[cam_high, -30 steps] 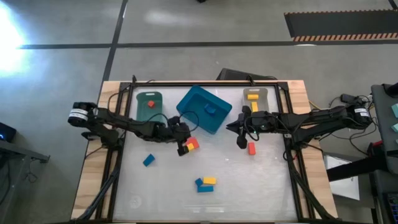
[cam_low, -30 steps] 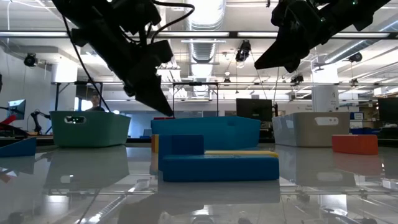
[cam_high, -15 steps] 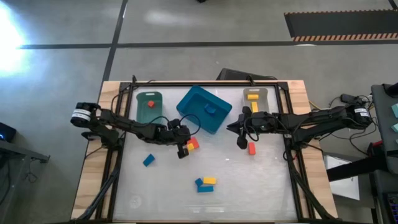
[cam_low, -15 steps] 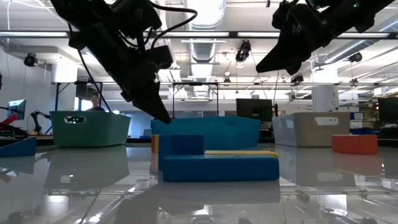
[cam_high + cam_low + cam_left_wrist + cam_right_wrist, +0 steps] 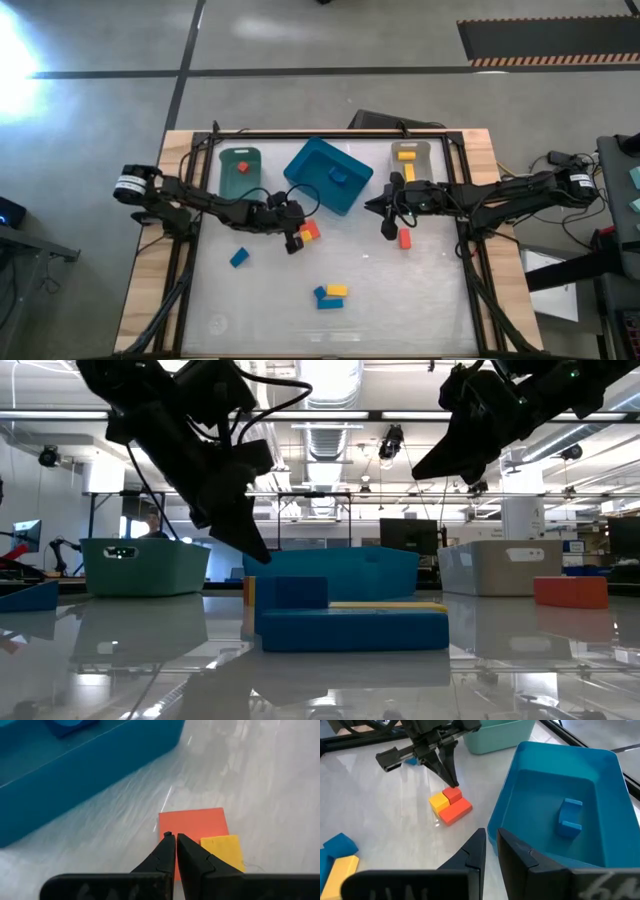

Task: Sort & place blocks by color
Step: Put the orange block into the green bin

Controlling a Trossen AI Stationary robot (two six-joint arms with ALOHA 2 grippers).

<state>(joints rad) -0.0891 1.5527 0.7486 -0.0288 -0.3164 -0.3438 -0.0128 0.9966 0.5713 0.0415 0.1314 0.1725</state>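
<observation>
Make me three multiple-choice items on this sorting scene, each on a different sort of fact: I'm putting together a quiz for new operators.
1. Where is the left gripper?
A. Inside the green bin
B. Over the red and yellow block cluster beside the blue bin
C. At the table's front edge

2. How many blocks lie in the blue bin?
A. None
B. One blue block
C. Three red blocks

3. How do the right gripper's fingers stand?
A. Shut, holding nothing
B. Wide open
C. Shut on a yellow block

Answers:
1 B: the left wrist view shows its closed tips over the red and yellow block cluster, with the bin wall just beyond.
2 B: the right wrist view shows a single blue block on the bin floor.
3 A: its two fingers stand close together with nothing between them.
</observation>
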